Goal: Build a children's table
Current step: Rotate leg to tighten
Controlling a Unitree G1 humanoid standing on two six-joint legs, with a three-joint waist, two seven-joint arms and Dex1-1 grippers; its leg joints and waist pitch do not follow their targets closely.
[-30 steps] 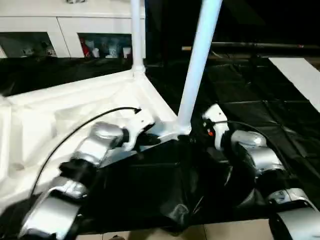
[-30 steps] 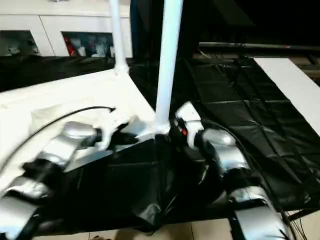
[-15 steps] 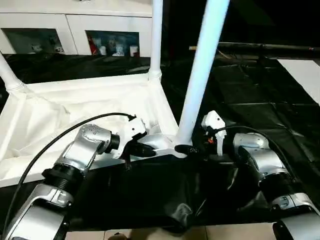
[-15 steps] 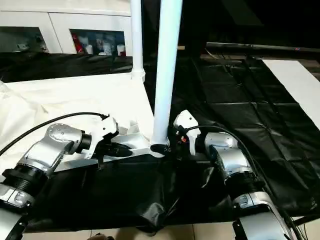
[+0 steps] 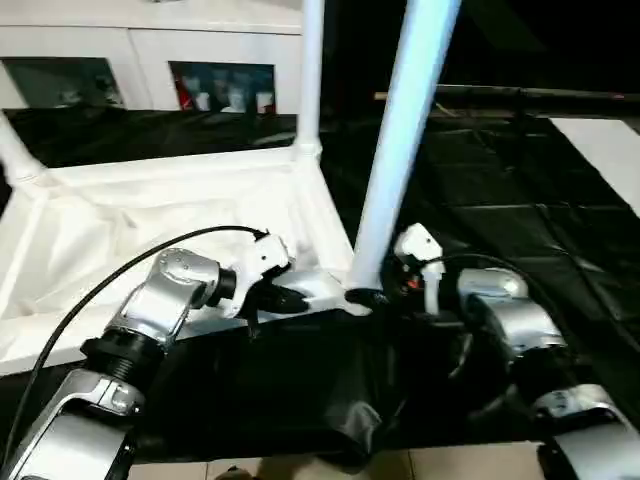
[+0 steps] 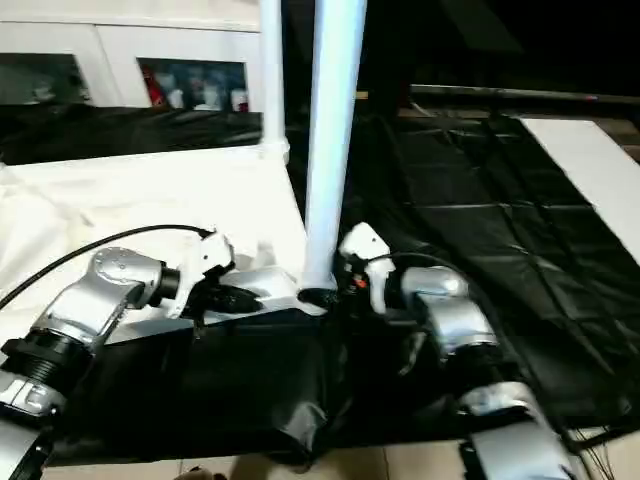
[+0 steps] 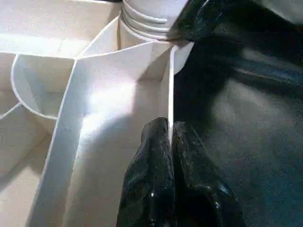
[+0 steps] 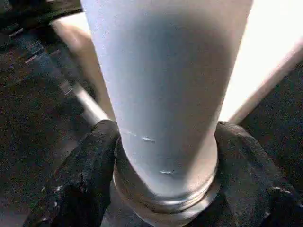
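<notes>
Three white legs stand up from the upturned tabletop (image 5: pixel 150 215) in our left eye view: the near leg (image 5: pixel 400 130) at the corner closest to us, a far leg (image 5: pixel 310 70) behind it, and a third leg (image 5: pixel 18 150) leaning in at the picture's edge. The tabletop lies underside up on a black sheet (image 5: pixel 480 180), which we judge is what lets the legs drop into the corner sockets from above. Our left gripper (image 5: pixel 290 297) sits at the tabletop's near edge, probably to steady it, while our right gripper (image 5: pixel 372 297) wraps the base of the near leg, likely to seat or twist it in. A white cabinet (image 5: pixel 150 50) stands at the back. In the right eye view we count two legs, the near one and the far one, with both grippers flanking the near corner. In the left wrist view, two black fingers (image 7: pixel 154 161) pinch the tabletop's thin side wall (image 7: pixel 169 90), closed tight on it, just by one ringed corner socket (image 7: pixel 142 23). In the right wrist view, two fingers (image 8: pixel 80 175) clasp the near leg just above its collar, one on each side, touching it.
</notes>
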